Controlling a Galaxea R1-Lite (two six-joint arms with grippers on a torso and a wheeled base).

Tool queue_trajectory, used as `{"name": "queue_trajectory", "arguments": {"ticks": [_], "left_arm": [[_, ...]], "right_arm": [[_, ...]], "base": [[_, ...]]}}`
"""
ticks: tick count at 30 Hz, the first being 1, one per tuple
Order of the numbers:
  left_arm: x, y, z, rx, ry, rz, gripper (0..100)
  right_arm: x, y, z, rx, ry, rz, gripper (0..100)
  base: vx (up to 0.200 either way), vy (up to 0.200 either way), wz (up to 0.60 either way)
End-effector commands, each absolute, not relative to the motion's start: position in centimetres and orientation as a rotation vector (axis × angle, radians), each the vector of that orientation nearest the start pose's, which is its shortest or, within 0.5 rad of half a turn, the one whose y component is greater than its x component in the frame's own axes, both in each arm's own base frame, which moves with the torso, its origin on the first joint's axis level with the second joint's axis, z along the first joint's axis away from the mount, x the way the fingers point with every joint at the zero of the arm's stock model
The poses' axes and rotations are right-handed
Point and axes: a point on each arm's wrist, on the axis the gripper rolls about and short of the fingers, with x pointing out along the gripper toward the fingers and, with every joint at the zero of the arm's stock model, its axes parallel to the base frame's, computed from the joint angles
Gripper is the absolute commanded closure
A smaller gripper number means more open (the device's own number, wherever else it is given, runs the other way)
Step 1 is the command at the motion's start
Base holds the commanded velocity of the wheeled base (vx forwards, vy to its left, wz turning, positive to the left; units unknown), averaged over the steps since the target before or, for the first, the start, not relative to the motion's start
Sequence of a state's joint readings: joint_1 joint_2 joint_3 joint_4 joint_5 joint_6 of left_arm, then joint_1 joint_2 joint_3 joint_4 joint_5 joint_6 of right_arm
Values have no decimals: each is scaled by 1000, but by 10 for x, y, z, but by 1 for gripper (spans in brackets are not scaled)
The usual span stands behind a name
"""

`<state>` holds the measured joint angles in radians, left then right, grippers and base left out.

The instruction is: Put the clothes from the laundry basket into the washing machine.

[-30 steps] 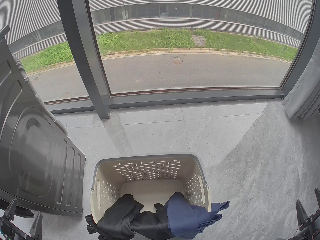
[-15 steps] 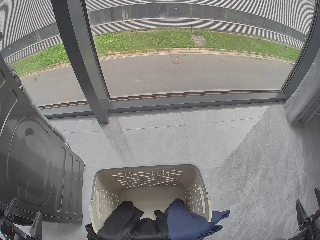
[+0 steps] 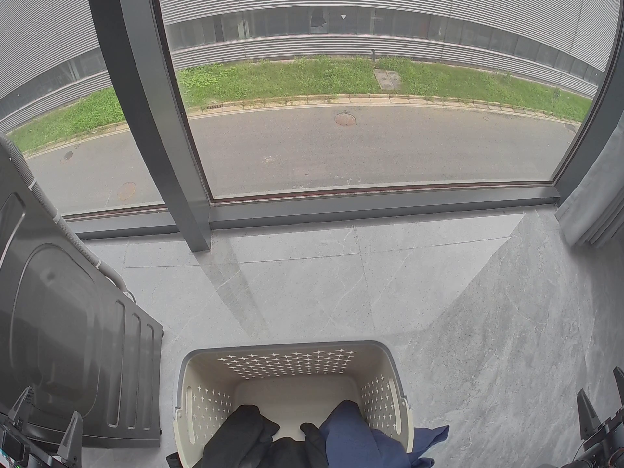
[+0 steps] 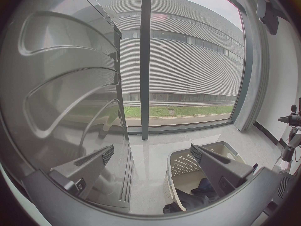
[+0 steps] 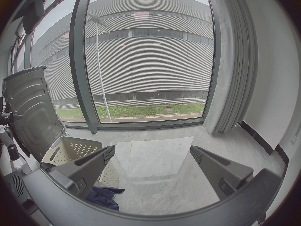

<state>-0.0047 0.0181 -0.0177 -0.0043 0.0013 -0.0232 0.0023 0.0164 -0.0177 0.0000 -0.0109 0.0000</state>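
Observation:
A cream laundry basket (image 3: 286, 353) stands on the grey floor at the bottom centre of the head view. A black garment (image 3: 237, 437) and a blue garment (image 3: 354, 440) hang over its near rim, the blue one spilling out to the right. The grey washing machine (image 3: 65, 333) stands left of the basket. My left gripper (image 3: 51, 417) is open and holds nothing, low beside the machine, with the basket (image 4: 182, 160) off to its side. My right gripper (image 3: 601, 391) is open with nothing in it, right of the basket (image 5: 72, 148) and the blue garment (image 5: 103, 195).
A tall window with a dark pillar (image 3: 156, 131) closes the far side. A grey curtain (image 3: 598, 196) hangs at the right. Open tiled floor (image 3: 390, 274) lies between the basket and the window.
The head view has shifted: the basket, window sill and washing machine sit lower in the picture, so the camera moved. Both grippers keep their places in the view, still open.

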Motion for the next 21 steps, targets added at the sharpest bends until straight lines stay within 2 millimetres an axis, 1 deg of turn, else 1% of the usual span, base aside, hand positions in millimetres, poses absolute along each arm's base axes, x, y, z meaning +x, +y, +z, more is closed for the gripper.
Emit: {"name": "queue_trajectory", "arguments": {"ticks": [1,3,9,21], "left_arm": [[-23,0,76,-25,-3,-3,0],[-23,0,76,-25,-3,-3,0],[-23,0,76,-25,-3,-3,0],[-23,0,76,-23,-3,-3,0]], "right_arm": [[-23,0,76,0,3,-8,0],[-23,0,76,0,3,-8,0],[-23,0,76,0,3,-8,0],[-23,0,76,0,3,-8,0]], "base": [[0,0,0],[0,0,0],[200,0,0],[0,0,0]]}}
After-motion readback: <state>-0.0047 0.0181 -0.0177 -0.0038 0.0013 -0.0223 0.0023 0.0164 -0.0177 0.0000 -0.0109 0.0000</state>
